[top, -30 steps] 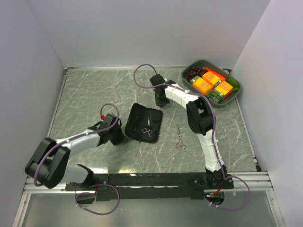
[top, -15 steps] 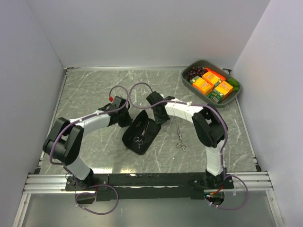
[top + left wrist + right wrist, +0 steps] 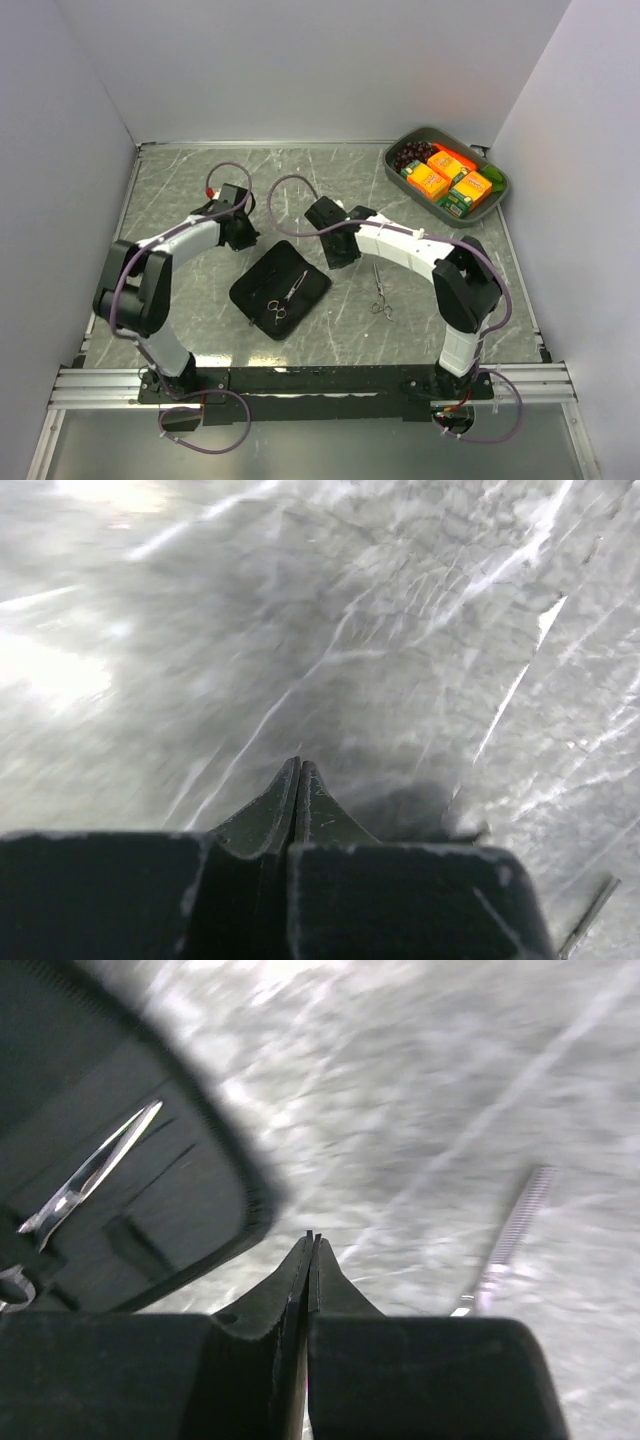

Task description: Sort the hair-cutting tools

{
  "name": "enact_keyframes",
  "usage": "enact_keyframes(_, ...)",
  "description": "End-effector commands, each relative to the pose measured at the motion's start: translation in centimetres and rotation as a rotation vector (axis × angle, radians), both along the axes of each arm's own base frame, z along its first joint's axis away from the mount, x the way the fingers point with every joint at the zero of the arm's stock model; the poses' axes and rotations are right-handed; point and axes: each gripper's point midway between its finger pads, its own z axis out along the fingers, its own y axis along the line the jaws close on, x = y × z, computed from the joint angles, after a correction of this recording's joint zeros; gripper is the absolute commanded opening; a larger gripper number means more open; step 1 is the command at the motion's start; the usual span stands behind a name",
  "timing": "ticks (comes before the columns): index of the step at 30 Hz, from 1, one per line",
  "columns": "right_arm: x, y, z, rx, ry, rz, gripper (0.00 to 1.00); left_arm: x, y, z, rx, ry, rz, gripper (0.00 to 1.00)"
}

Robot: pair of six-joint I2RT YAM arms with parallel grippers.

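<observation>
A flat black zip case (image 3: 262, 283) lies open in the middle of the table, with one pair of silver scissors (image 3: 286, 296) resting on it. A second pair of scissors (image 3: 380, 291) lies on the bare table to its right. My left gripper (image 3: 247, 240) is shut and sits just past the case's upper left edge; its wrist view shows only its gripper (image 3: 298, 763) over marble. My right gripper (image 3: 340, 257) is shut beside the case's upper right corner. In the right wrist view the gripper (image 3: 312, 1237) is next to the case (image 3: 180, 1190) with its scissors (image 3: 92, 1174). I cannot make out black hair clips.
A grey bin (image 3: 492, 207) with orange boxes and dark fruit stands at the back right. White walls close in the marble table (image 3: 180, 190) on three sides. A blurred slim silver piece (image 3: 512, 1228) lies right of my right fingers.
The case has slid toward the near left and turned. My left gripper has moved back, to just past the case's upper left edge. The right gripper has come nearer, to the case's upper right corner.
</observation>
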Motion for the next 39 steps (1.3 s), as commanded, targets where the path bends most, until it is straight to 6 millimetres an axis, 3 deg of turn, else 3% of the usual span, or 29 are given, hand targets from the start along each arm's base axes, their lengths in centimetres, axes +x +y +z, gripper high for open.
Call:
enact_keyframes(1,2.9,-3.6,2.5,-0.083,-0.09,-0.117,0.0,-1.2,2.7,6.2,0.082,-0.102,0.056,0.01)
enact_keyframes(6,4.2,-3.5,2.3,-0.049,-0.07,-0.159,0.0,-6.5,5.8,8.3,0.093,-0.126,0.163,0.01)
enact_keyframes(8,4.2,-3.0,1.6,-0.047,-0.043,-0.156,0.0,-8.6,6.5,8.1,0.091,-0.106,0.183,0.01)
enact_keyframes(11,4.3,-2.5,0.7,-0.051,-0.014,-0.154,0.0,-11.6,6.7,7.2,0.049,-0.072,0.185,0.01)
enact_keyframes(15,5.1,-2.0,-0.4,-0.081,0.006,-0.151,0.0,-15.1,6.2,4.3,-0.016,-0.003,0.179,0.01)
enact_keyframes(19,6.3,-1.1,-1.2,-0.095,0.02,-0.142,0.0,-16.2,4.4,3.1,-0.062,0.034,0.147,0.01)
enact_keyframes(26,7.9,-0.1,-1.8,-0.119,0.028,-0.132,0.0,-17.0,3.2,1.5,-0.05,0.088,0.112,0.01)
enact_keyframes(33,7.7,-0.2,-3.4,-0.148,0.06,-0.132,0.0,-18.0,2.7,1.2,-0.043,0.123,0.079,0.01)
enact_keyframes(39,7.4,0.0,-4.0,-0.143,0.074,-0.131,0.0,-20.2,2.6,1.1,-0.024,0.193,0.049,0.01)
